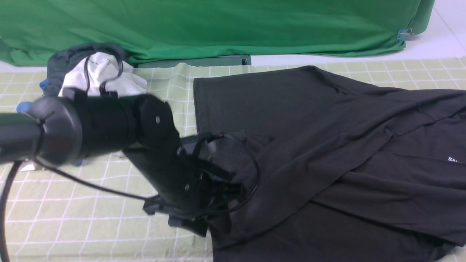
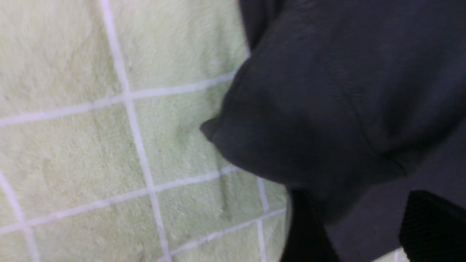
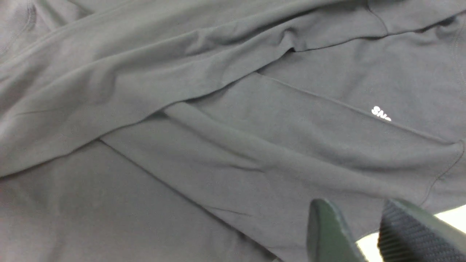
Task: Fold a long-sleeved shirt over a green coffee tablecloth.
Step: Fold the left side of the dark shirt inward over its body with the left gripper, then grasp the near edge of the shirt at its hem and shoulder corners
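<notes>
**Left pincer [image 2: 358, 218] apart at the shirt's near-left edge**

Its jaws stand wide apart and clamp nothing. A rounded bulge of the black shirt [image 1: 327, 145] sits just beyond the fingers [image 2: 305, 233], and flat shirt fabric shows in the gap between them. The left arm [image 1: 91, 127] reaches in from the shirt's left and is blurred. Whether the fingers touch the fabric cannot be told.

The right pincer [image 3: 356, 211] shows only in its own wrist view, over the shirt's right part and near the small white lettering [image 3: 380, 114]. Its fingers are a little apart with nothing between them.

The shirt lies spread on the cloth [image 1: 72, 203], with a sleeve folded on a slant across the body and several long creases. The cloth is pale green and fleecy, ruled in white squares. It shows to the shirt's left and in a strip beyond the shirt, and it ripples slightly at the shirt's far-left corner.

Farther off, to the shirt's left, a white garment [image 1: 102, 76] lies heaped with a dark garment [image 1: 63, 60] wrapped round it and a blue scrap [image 1: 24, 106] beside it.

Beyond the shirt runs a band of white floor [image 1: 429, 47]. Behind that hangs a bright green backdrop [image 1: 218, 25], bunched along its foot, with a clip [image 1: 404, 35] at its right corner.
</notes>
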Motion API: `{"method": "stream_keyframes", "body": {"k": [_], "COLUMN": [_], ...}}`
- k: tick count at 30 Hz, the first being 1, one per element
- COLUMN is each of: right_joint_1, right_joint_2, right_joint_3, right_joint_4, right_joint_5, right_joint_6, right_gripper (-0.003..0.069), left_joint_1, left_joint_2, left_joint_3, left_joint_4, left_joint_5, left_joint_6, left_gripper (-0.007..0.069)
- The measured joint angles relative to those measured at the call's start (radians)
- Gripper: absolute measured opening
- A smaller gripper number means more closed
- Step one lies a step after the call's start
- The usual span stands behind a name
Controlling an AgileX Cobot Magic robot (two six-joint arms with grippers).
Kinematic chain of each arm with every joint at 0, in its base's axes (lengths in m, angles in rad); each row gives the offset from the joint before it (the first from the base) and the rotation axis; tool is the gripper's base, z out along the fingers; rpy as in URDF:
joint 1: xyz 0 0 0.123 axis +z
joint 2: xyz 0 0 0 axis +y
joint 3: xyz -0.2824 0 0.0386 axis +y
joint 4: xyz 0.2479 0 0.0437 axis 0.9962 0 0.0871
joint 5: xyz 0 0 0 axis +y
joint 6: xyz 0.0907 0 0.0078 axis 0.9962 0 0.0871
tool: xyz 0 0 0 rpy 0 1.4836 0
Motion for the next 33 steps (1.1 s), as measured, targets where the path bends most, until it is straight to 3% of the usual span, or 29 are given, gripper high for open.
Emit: {"method": "stream_keyframes", "body": {"k": [3, 8, 18, 27, 30, 33], "right_joint_1": [0.000, 0.000, 0.000, 0.000, 0.000, 0.000], "right_joint_2": [0.000, 0.005, 0.020, 0.020, 0.020, 0.020], "right_joint_3": [0.002, 0.005, 0.011, 0.011, 0.011, 0.011], "right_joint_4": [-0.001, -0.001, -0.001, -0.001, -0.001, -0.001], "right_joint_5": [-0.001, -0.002, -0.016, -0.022, -0.023, -0.023], "right_joint_6": [0.000, 0.000, 0.000, 0.001, 0.001, 0.001], "right_gripper": [0.0230, 0.0235, 0.0238, 0.0238, 0.0238, 0.0238], "left_joint_1": [0.000, -0.037, -0.219, -0.220, -0.220, -0.219], "left_joint_2": [-0.032, -0.087, -0.066, -0.054, -0.044, -0.038], "left_joint_3": [-0.066, -0.019, 0.277, 0.282, 0.281, 0.281], "left_joint_4": [0.053, 0.056, -0.090, -0.121, -0.126, -0.120], "left_joint_5": [0.090, 0.157, -0.160, -0.243, -0.247, -0.239], "left_joint_6": [0.002, -0.012, -0.035, -0.015, -0.013, 0.007], "left_gripper": [0.0426, 0.0451, 0.0449, 0.0379, 0.0312, 0.0200]}}
